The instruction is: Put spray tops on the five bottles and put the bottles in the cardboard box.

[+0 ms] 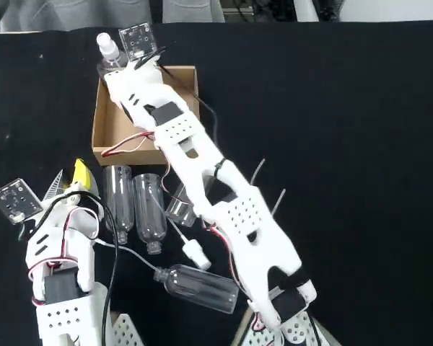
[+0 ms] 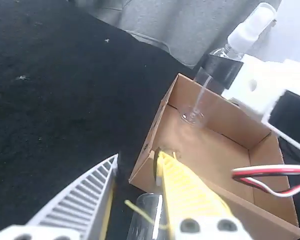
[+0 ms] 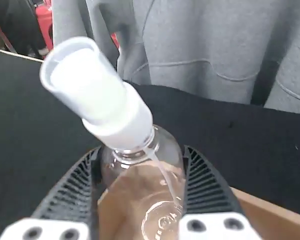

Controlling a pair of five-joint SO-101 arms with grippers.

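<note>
- Cardboard box [image 1: 107, 137] [image 2: 215, 145] [image 3: 272, 212]: it sits open-topped on the black table [image 1: 346, 144], towards the far left side. It is the biggest of the task's things.
- Right arm [image 1: 224, 202]: it stretches from the near edge diagonally across the table and over the box. It crosses above the bottles lying on the cloth.
- Right gripper [image 1: 119, 71] [image 3: 142, 170]: its two ribbed black fingers [image 3: 72, 195] are closed snugly on the shoulders of the capped bottle [image 1: 108, 54] [image 2: 215, 65] [image 3: 140, 195]. It holds the bottle tilted at the box's far left corner. In the left wrist view the bottle's base hangs inside the box walls, but I cannot tell whether it touches the floor.
- Left gripper [image 1: 68, 180] [image 2: 137, 157]: it is near the box's front left corner. One finger is yellow and one is white and ribbed, and they are only slightly apart with nothing between them.
- Two uncapped bottles [image 1: 133, 202]: they lie side by side just in front of the box, with their necks towards the arms.
- Third bottle [image 1: 180, 209]: it lies beside that pair and is partly hidden under the right arm.
- Fourth bottle [image 1: 200, 288]: it lies crosswise nearer the arm bases.
- Loose spray top [image 1: 195, 252]: white, with its tube, it lies on the table between the pair and the fourth bottle.
- White spray top [image 1: 107, 45] [image 3: 95, 95]: it is seated on the neck of the held bottle.
</note>
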